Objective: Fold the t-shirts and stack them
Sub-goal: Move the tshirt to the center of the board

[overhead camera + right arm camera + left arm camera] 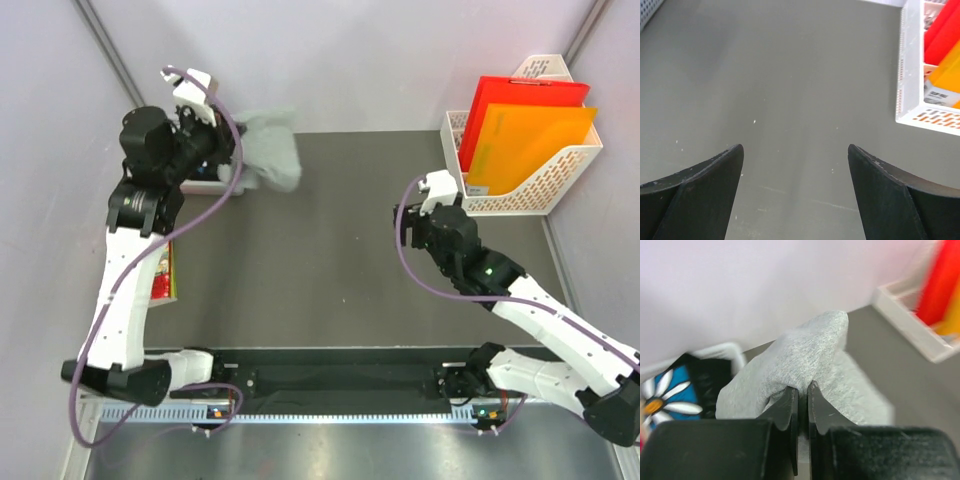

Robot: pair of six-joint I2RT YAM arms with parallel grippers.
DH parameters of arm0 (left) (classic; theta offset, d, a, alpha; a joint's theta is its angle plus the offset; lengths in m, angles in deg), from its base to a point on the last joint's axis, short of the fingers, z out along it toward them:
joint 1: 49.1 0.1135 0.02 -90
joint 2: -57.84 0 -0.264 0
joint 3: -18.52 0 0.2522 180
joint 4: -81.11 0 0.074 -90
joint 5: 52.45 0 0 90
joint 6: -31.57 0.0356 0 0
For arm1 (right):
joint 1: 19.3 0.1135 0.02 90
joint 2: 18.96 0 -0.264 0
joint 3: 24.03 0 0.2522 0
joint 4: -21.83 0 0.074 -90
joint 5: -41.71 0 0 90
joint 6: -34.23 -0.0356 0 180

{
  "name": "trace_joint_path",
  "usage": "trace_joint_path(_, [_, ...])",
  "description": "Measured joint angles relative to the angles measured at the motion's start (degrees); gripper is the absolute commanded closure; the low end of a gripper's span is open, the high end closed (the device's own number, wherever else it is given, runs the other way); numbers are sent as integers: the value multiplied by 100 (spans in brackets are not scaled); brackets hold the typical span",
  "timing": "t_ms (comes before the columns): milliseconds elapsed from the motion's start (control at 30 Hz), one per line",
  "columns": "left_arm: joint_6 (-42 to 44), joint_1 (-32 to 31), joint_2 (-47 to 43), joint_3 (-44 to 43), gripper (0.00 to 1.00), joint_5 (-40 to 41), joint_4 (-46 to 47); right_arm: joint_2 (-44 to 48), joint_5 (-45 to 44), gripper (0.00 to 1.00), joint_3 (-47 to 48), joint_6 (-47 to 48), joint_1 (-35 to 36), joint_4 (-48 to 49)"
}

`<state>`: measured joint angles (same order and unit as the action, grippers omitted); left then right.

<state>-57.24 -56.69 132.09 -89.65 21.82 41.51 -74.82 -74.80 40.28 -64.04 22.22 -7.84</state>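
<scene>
My left gripper [238, 150] is shut on the light heather-grey t-shirt [274, 150], holding it bunched above the table's far left corner. In the left wrist view the grey t-shirt [805, 360] bulges over my closed fingertips [790, 400]. The black t-shirt with the white daisy on blue [670, 390] lies in a white bin [727, 351] at the left. My right gripper [796, 150] is open and empty above bare grey table [790, 75], at the right in the top view [410, 215].
A white file rack [530, 170] with red and orange folders stands at the back right; it also shows in the right wrist view [920, 75]. A small red patterned packet [165, 275] lies at the table's left edge. Walls close off the back and sides.
</scene>
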Motion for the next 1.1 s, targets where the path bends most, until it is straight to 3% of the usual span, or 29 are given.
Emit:
trace_joint_path(233, [-9, -824, -660, 542, 96, -579, -590, 649, -542, 20, -48, -107, 2, 37])
trace_joint_path(500, [-146, -1373, -579, 2138, 99, -866, -866, 1158, -905, 20, -151, -236, 0, 133])
trace_joint_path(633, [-70, -1523, -299, 2688, 100, -763, -881, 1097, -887, 21, -212, -304, 2, 127])
trace_joint_path(867, [136, -1491, 214, 2712, 99, -55, -542, 638, -562, 20, -221, -509, 7, -4])
trace_joint_path(1033, [291, -881, 308, 2857, 85, 254, 87, 236, -210, 19, -302, -693, 74, -39])
trace_joint_path(1100, [334, -382, 426, 3025, 66, 337, 380, 122, -4, 19, -380, -754, 96, -42])
